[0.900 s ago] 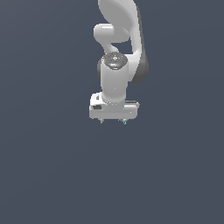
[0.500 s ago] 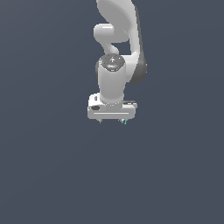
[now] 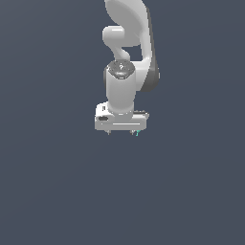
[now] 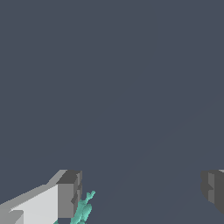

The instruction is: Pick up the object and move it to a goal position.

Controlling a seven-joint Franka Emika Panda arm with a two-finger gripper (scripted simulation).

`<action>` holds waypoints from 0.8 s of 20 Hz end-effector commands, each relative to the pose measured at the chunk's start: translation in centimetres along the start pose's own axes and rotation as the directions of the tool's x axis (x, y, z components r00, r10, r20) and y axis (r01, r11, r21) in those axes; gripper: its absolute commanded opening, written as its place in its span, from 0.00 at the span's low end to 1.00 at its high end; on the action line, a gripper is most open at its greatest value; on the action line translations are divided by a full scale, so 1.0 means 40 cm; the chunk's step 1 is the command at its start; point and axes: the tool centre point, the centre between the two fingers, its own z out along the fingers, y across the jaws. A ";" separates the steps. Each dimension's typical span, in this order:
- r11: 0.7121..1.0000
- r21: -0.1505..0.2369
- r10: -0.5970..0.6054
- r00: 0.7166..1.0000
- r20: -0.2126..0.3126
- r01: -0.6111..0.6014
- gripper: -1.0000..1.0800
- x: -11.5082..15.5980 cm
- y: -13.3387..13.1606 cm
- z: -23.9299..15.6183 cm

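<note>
While the arm (image 3: 125, 72) hangs over bare grey ground, the gripper (image 3: 122, 132) points down with its jaws spread wide — the wrist view shows the two fingers (image 4: 68, 194) far apart, nothing pinched between them. The object (image 4: 84, 209) sits just beside one finger, on its inner side; whether it touches the pad I cannot tell. In the exterior view it is only a teal speck (image 3: 138, 133) under the gripper's edge, on that view's right. I judge this the approach, before any grasp: the object is off-centre in the gap. The next move calls for shifting the gripper sideways so the object lies midway, then settling lower and closing — its prongs may let it slip aside
</note>
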 end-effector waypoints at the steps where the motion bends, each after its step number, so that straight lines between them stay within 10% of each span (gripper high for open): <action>1: 1.000 0.001 0.012 1.000 0.000 -0.012 0.96 -0.005 -0.007 0.004; 16: 0.974 0.008 0.228 0.974 0.008 -0.228 0.96 -0.101 -0.102 0.060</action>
